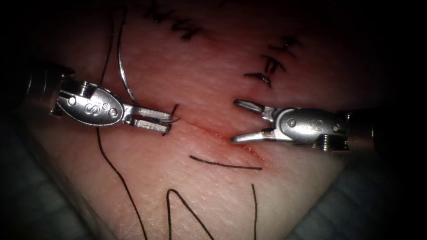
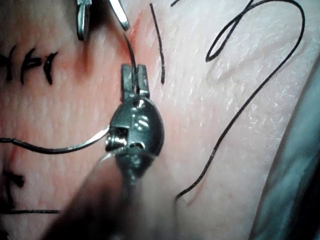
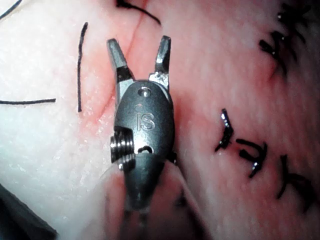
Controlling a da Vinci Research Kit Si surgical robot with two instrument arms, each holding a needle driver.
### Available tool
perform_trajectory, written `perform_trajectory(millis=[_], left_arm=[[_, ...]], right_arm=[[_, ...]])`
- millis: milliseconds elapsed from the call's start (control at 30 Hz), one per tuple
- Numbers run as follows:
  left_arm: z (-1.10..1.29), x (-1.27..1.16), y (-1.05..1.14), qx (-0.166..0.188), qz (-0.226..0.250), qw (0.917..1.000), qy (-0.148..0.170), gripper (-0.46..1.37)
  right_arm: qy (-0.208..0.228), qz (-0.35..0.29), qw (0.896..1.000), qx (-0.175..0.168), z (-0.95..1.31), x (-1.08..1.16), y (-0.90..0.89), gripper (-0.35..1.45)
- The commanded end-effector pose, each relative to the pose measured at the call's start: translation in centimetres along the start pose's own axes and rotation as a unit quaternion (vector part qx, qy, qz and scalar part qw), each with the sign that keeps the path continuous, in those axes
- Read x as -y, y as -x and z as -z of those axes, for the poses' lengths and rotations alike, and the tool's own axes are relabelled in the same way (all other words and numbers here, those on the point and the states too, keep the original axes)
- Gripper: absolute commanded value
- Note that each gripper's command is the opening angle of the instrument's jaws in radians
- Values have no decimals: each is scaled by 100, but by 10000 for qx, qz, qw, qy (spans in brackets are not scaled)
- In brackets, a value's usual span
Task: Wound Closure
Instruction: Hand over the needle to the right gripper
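Note:
My left tool (image 1: 165, 121) lies left of the cut (image 1: 209, 132), its jaws shut on the curved needle (image 1: 123, 78) near its tip. The silver tip pokes out past the jaws at the cut's left end; whether it touches the tissue (image 1: 178, 80) I cannot tell. The needle's body arcs up and away over the tissue, and dark thread (image 1: 116, 173) trails from it. In the left wrist view the needle (image 2: 80, 146) passes behind the shut left tool (image 2: 135, 67). My right tool (image 1: 234, 121) stands open astride the cut, holding nothing; the right wrist view shows its jaws (image 3: 139, 44) spread wide.
Loose cut ends of thread lie below the cut: a short straight piece (image 1: 224, 165), another (image 1: 255, 209) and a loop (image 1: 182, 206). Dark stitches (image 1: 270, 66) sit above the right tool. Faint red fluid tints the tissue along the cut. The tissue's edge falls away at the lower right.

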Motion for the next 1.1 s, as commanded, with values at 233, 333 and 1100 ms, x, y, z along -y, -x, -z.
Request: perform_trajectory(millis=[233, 333, 1100], left_arm=[[-23, -6, -7, -348, -615, 9974, 125, -35], [-31, -10, -5, -498, -820, 9950, 262, -35], [-66, -27, 0, -995, -2245, 9676, 584, -35]], right_arm=[[-153, -350, 9993, -58, 1, -3, -1, 84], [-286, -625, 9976, -131, 3, -6, -2, 84], [-1343, -2444, 9587, -557, 11, -13, -6, 79]])
